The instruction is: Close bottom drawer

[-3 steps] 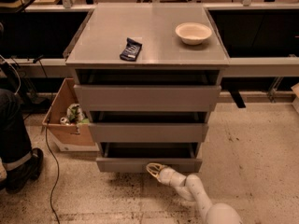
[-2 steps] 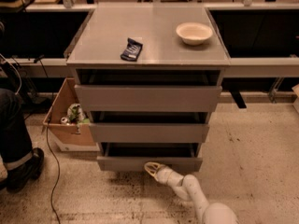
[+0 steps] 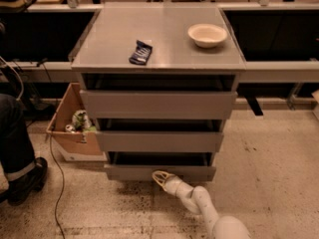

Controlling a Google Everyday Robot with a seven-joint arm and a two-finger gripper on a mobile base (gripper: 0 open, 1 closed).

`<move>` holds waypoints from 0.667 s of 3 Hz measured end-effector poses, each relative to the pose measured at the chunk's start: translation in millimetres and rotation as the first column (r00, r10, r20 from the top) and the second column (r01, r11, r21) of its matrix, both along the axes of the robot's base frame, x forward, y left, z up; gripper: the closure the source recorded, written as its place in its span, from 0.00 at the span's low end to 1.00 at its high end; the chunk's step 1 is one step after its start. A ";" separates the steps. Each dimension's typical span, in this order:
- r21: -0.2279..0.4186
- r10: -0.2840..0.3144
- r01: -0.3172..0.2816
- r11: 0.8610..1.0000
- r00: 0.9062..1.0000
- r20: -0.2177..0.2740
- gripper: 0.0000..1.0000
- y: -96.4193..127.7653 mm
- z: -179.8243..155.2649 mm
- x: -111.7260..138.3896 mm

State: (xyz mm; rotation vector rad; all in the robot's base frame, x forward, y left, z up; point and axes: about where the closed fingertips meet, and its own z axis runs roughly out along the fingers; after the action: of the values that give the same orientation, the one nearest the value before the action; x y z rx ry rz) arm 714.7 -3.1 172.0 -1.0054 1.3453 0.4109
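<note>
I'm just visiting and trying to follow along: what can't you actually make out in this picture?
All in the one camera view:
1. Whether the claw, low at the front of the bottom drawer, touches it: too close to tell.
2. That drawer's inside: dark, overhung by the middle drawer.
3. The dark packet on top: markings too small.
4. The person at left: cut off by the edge.
</note>
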 end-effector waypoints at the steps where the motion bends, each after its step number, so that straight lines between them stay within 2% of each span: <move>1: 0.000 0.000 0.000 1.000 1.000 0.000 1.00 0.0 0.0 -0.4; 2: 0.033 -0.044 0.043 0.999 0.999 0.022 1.00 10.7 0.3 9.5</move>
State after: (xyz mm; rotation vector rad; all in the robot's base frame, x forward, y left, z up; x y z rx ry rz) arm 724.3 7.6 172.3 -0.9497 1.3338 0.3861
